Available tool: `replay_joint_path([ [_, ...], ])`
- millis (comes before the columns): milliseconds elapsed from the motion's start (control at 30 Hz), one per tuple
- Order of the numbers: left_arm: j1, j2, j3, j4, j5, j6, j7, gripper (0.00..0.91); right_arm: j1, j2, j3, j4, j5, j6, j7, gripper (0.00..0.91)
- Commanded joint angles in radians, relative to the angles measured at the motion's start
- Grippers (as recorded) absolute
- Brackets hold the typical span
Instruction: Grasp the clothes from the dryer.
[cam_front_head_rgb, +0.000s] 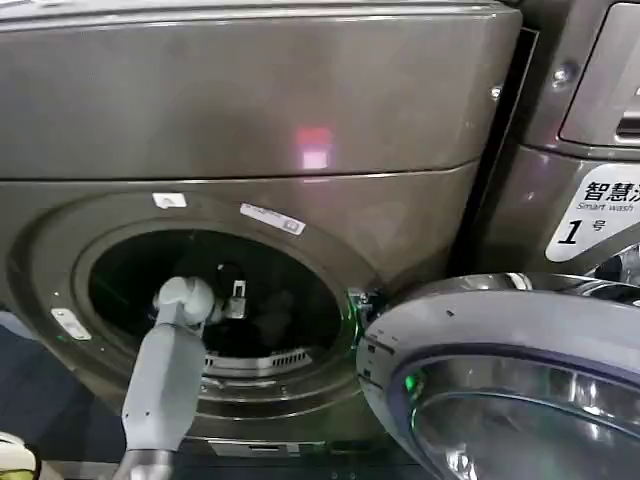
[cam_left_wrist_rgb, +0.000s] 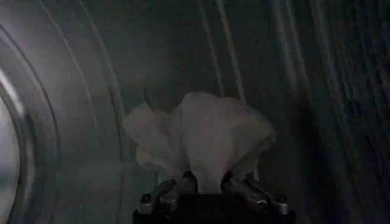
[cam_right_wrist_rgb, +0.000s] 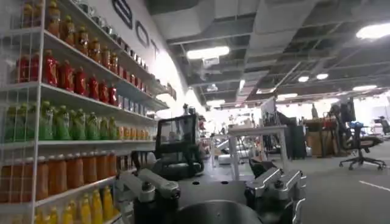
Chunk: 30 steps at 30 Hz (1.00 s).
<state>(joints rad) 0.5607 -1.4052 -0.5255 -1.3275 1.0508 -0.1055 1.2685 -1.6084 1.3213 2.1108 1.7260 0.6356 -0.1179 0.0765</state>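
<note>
The dryer is a bronze-grey front loader with its round port open. My left arm reaches through the port, and my left gripper is deep in the dark drum. In the left wrist view the clothes show as a pale crumpled bundle of soft fabric against the ribbed drum wall. My left gripper is shut on the bundle's lower part, with fabric bunched between its fingers. My right gripper is away from the dryer, facing an open room, open and holding nothing.
The glass porthole door is swung open at the lower right, close beside the port. A second machine with a "1" sticker stands on the right. A yellow-green item sits at the bottom left. Shelves of bottles line the room.
</note>
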Motion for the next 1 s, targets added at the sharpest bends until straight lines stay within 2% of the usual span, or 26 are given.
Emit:
replay_joint_path([
  [33, 0.025, -0.033, 0.004, -0.074, -0.297, 0.246, -0.456, 0.000, 0.001, -0.001, -0.012, 0.014, -0.031, 0.000, -0.002, 0.907],
  [100, 0.040, -0.045, 0.005, -0.099, -0.311, 0.299, -0.557, 0.000, 0.002, -0.001, -0.017, 0.021, -0.040, 0.001, -0.006, 0.907],
  [133, 0.046, -0.057, 0.007, -0.117, -0.355, 0.363, -0.645, 0.000, 0.002, -0.001, -0.017, 0.023, -0.040, 0.008, -0.010, 0.907],
  [200, 0.057, -0.076, 0.016, -0.141, -0.458, 0.432, -0.794, 0.000, 0.001, 0.004, -0.018, 0.037, -0.043, 0.009, -0.034, 0.907],
  [267, 0.083, -0.096, 0.032, -0.176, -0.541, 0.448, -0.914, 0.000, 0.007, 0.004, -0.027, 0.044, -0.040, 0.013, -0.010, 0.907],
  [333, 0.096, -0.127, 0.034, -0.178, -0.602, 0.461, -1.043, 0.000, 0.007, 0.004, -0.038, 0.035, -0.043, 0.051, -0.010, 0.907],
  [500, 0.121, -0.191, 0.031, -0.141, -0.764, 0.418, -1.283, 0.000, -0.003, -0.001, -0.023, 0.033, -0.046, 0.055, -0.018, 0.907],
  [700, 0.139, -0.224, 0.027, -0.146, -0.877, 0.436, -1.361, 0.000, -0.010, -0.005, -0.010, 0.030, -0.044, 0.055, -0.018, 0.907],
  [1000, 0.135, -0.218, 0.025, -0.141, -0.934, 0.447, -1.383, 0.000, -0.012, 0.000, -0.001, 0.023, -0.042, 0.058, -0.020, 0.907],
])
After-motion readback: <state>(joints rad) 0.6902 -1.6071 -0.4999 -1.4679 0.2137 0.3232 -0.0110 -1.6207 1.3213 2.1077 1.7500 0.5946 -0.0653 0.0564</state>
